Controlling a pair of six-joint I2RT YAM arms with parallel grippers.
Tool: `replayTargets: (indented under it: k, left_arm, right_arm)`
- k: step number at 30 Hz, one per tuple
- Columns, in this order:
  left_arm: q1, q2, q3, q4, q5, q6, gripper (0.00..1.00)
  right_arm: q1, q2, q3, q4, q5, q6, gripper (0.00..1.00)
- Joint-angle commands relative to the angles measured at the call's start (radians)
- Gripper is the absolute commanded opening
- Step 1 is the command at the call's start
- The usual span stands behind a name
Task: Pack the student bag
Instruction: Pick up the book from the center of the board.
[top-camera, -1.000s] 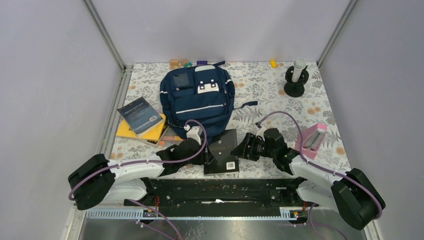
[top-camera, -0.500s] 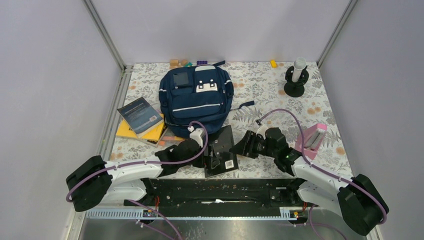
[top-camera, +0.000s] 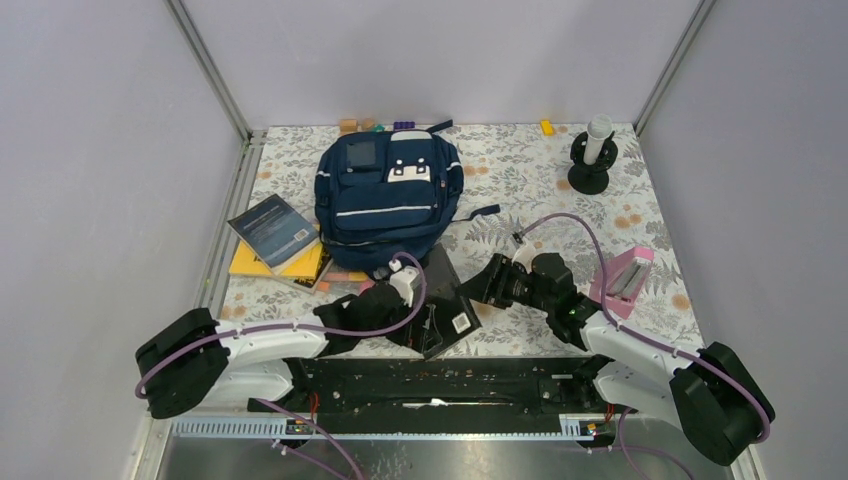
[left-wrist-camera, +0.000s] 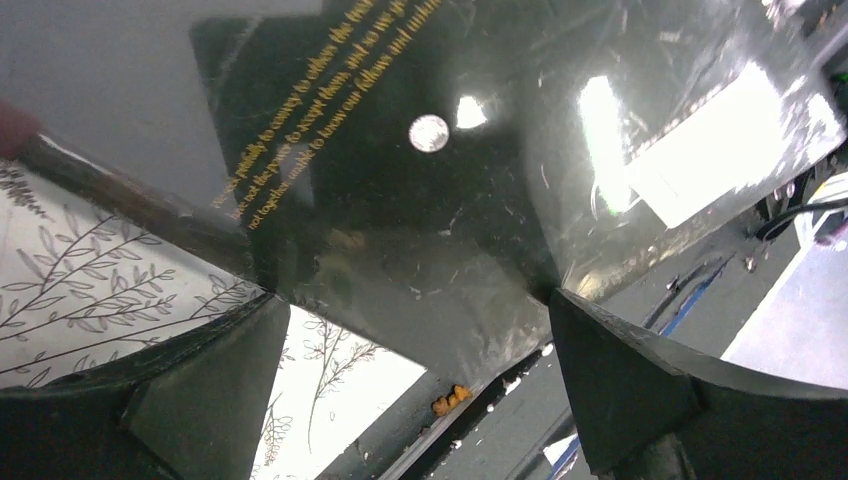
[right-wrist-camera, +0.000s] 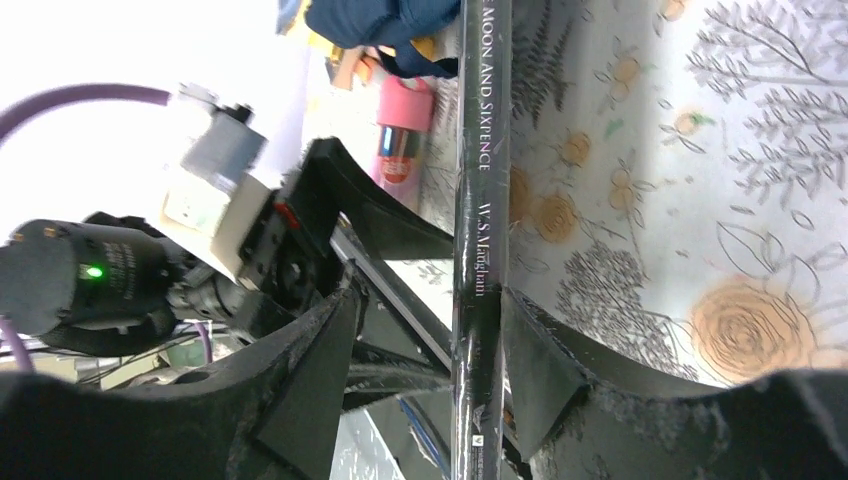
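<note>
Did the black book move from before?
Yes. The black book has twisted to sit crooked. Its far corner now pokes farther from the black rail, toward the student bag.

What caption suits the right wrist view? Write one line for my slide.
Right gripper straddles the spine of a black book, The Moon and Sixpence, seen edge-on against the floral tablecloth.

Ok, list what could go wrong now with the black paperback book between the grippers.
1. The left gripper stands wide open around the black paperback book, and the right gripper only straddles its spine with a gap on one side, so the book may tip over.
2. No open compartment shows on the navy-blue fabric backpack, so pushing the book at it might only shove it.
</note>
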Motion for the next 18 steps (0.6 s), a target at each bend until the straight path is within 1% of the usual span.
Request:
replayTargets:
  k: [1,3,7,11,14,18]
  left_arm:
    - [-0.047,-0.031,0.010,0.378,0.089,0.092,0.99]
    - [-0.049,-0.025,-0.010,0.421,0.089,0.086,0.99]
    - [-0.055,-0.006,-0.057,0.536,0.076,0.089,0.99]
    - [-0.055,0.013,-0.051,0.543,0.052,0.105,0.99]
    - [-0.056,0.025,-0.044,0.539,0.051,0.107,0.99]
    - [-0.057,0.035,-0.046,0.533,0.055,0.111,0.99]
  right_arm:
    - [0.044,-0.007,0.061,0.245,-0.131,0.072,0.60]
    - [0.047,0.004,0.059,0.260,-0.160,0.083,0.60]
    - [0.061,0.011,0.056,0.216,-0.178,0.057,0.60]
    - [0.067,-0.001,0.065,0.052,-0.148,-0.025,0.60]
    - [0.068,-0.023,0.069,-0.105,-0.061,-0.125,0.60]
    - [0.074,-0.034,0.075,-0.206,0.009,-0.220,0.59]
